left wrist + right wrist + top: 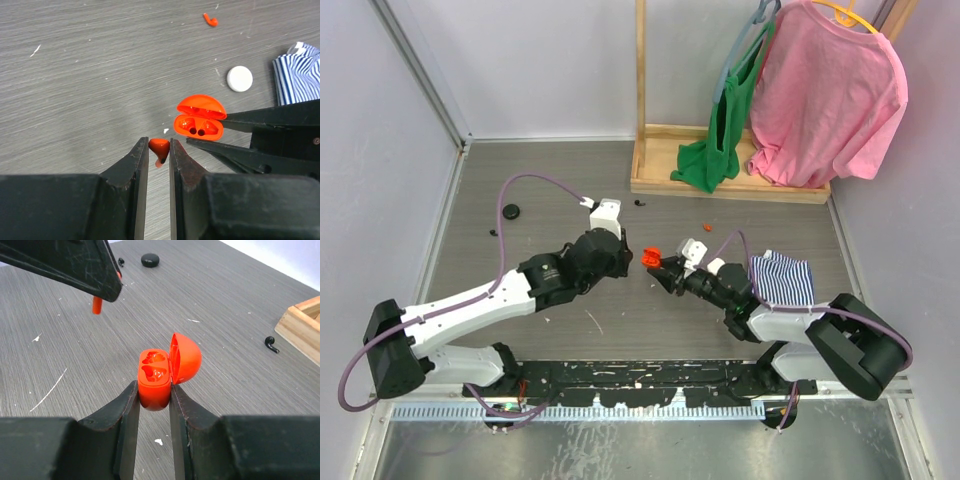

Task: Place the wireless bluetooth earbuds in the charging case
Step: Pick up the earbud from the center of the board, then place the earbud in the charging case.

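My left gripper [159, 146] is shut on a red earbud [159, 149], whose stem hangs down between the fingertips. My right gripper [154, 391] is shut on the red charging case [154, 379], lid [186, 358] hinged open and both sockets bare. In the top view the two grippers meet tip to tip mid-table, the case [652, 254] between them. The held earbud sits just left of and below the case [198, 125], a short gap apart. A second red earbud [211, 20] lies on the table beyond. The left fingers [75, 265] and earbud stem [97, 305] show in the right wrist view.
A white round case [239, 78] and a striped cloth [297, 75] lie to the right. A black round case [150, 259] and a black earbud [271, 344] lie farther off. A wooden rack [653, 166] with pink and green garments stands at the back.
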### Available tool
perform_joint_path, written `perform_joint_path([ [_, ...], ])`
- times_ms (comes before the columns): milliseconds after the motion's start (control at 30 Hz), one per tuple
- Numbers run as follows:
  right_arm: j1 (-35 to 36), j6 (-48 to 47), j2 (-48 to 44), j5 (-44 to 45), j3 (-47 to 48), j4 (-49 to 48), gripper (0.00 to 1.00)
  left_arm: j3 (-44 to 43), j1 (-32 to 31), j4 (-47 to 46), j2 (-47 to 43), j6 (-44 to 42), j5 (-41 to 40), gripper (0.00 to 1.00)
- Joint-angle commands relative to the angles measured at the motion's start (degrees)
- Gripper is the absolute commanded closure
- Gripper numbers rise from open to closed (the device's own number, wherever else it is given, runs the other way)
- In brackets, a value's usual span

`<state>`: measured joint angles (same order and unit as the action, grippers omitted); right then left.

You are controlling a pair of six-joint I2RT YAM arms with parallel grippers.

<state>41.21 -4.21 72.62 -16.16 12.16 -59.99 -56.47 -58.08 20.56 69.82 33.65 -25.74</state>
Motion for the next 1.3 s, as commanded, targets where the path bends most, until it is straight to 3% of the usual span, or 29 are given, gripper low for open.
perform_joint_path([
  [0,0.38,0.03,-2.21,-0.96,-1.45,-8.74,0.99,1.14,-1.42,-9.24,-2.02,2.73,-2.08,0.85],
  [633,0.33,1.45,-2.95,-3.01,-3.74,-14.92,0.99,5.55,-2.02,-22.08,-3.17,4.26,3.95,0.83],
  [1267,0.35,1.8,-4.04,-1.74,-4.47,-15.69,0.99,8.29,-2.13,-25.24,-1.4,6.85,4.89,0.83],
])
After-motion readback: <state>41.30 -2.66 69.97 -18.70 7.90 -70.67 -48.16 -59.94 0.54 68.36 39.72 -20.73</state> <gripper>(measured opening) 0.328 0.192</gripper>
